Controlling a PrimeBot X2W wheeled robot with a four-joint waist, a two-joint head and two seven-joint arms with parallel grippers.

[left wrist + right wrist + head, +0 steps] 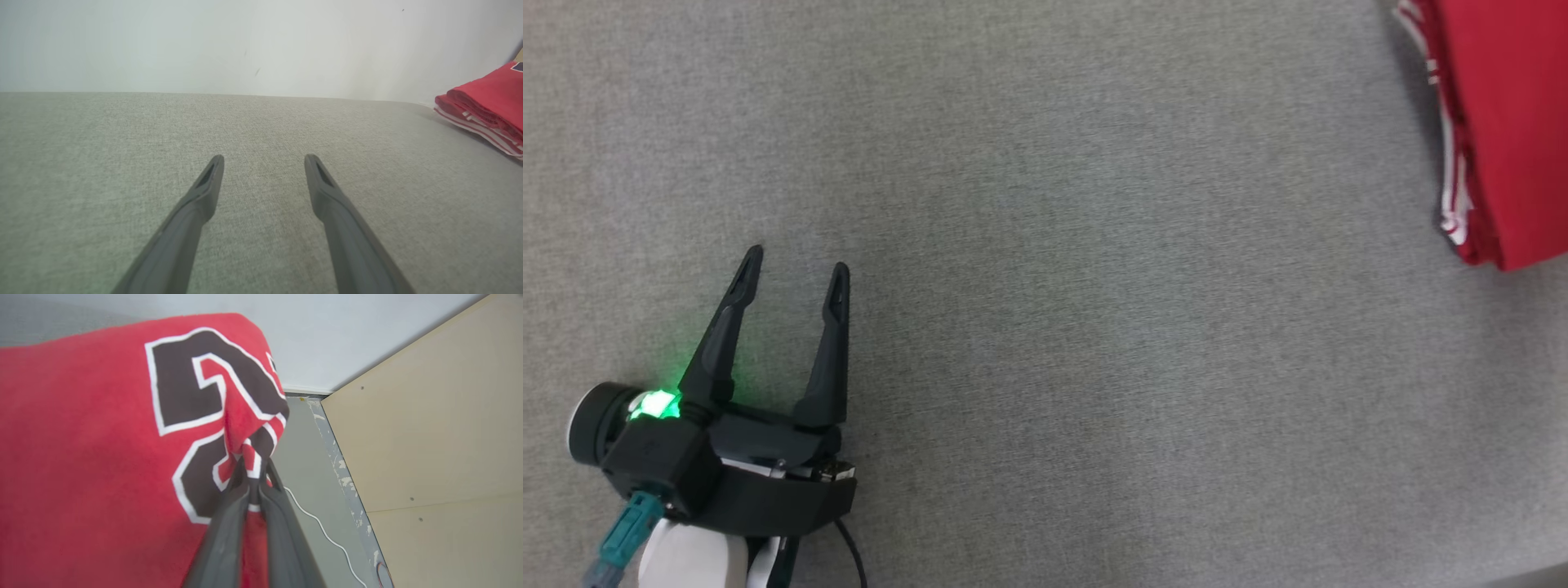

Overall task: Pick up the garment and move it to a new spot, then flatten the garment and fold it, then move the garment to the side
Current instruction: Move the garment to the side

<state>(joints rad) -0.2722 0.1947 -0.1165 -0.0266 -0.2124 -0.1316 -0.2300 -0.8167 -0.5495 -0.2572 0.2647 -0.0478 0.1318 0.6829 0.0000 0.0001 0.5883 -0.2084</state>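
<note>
The garment is a folded red jersey with red-white striped trim, lying at the far right of the grey cloth surface. In the left wrist view the garment sits at the right edge, stacked in folds. The right wrist view has the garment close up, its black number outlined in white. My right gripper is shut on a pinch of this fabric at the number. My left gripper stands open at the lower left, well away from the jersey, nothing between its fingers.
A grey fabric surface spreads across the head view. A pale wall stands behind it. To the right are a beige panel, a grey floor strip and a thin white cable.
</note>
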